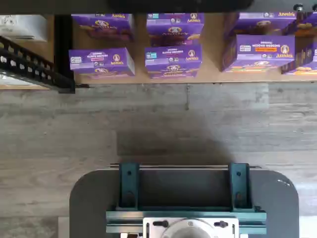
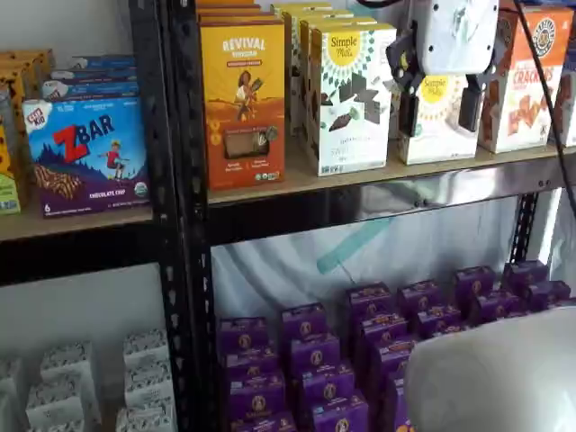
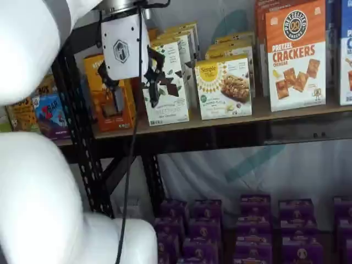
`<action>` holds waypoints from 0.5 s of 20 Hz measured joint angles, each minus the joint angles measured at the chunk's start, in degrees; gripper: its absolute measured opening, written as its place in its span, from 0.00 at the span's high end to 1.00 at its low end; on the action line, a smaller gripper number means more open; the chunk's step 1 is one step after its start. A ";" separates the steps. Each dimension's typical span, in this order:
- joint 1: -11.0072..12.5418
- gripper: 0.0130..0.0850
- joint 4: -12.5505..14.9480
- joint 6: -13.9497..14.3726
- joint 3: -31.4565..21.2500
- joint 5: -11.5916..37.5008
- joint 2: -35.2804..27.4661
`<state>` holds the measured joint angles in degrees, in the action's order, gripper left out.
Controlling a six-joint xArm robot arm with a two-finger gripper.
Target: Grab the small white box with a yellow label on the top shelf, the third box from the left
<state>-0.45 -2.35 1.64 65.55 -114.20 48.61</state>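
- Your gripper [image 2: 438, 108] hangs in front of the top shelf [image 2: 378, 193], white body above, two black fingers [image 2: 408, 114] pointing down. In both shelf views the jaws stand apart with a plain gap and nothing between them.
- The small white box [image 3: 224, 88] stands upright on that shelf, face out with its yellow round logo toward the cameras. At its 9 o'clock is the taller white box [image 3: 168, 82] with dark squares; at its 3 o'clock is the orange crackers box [image 3: 294, 55].
- In a shelf view the fingers frame the small white box [image 2: 438, 121], which shows in the gap behind them. From the other side the gripper [image 3: 132, 88] sits at about the box's 9 o'clock, over the taller box and the Revival box [image 2: 243, 103]. My reading: you are lined up only from one angle and are not yet touching the carton.
- Wide jaws suit this step, I judge: the carton face is broad and neighbours stand close on both sides.
- Wrist view shows only the floor [image 1: 158, 124] and purple Annie's boxes [image 1: 173, 59] low down; it shows no target.
- Risk, as a judgement: a finger could clip the taller box on approach.
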 joint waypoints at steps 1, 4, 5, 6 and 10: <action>0.48 0.00 -0.54 -0.23 0.10 -0.26 -0.13; 3.27 0.00 -3.73 -1.56 0.56 -1.43 -0.70; 3.32 0.00 -3.86 -1.58 0.56 -1.53 -0.73; 3.25 0.00 -3.84 -1.55 0.53 -1.58 -0.74; 2.90 0.00 -3.26 -1.54 -0.25 -0.38 -0.39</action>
<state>2.45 -5.60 0.10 65.30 -114.58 48.22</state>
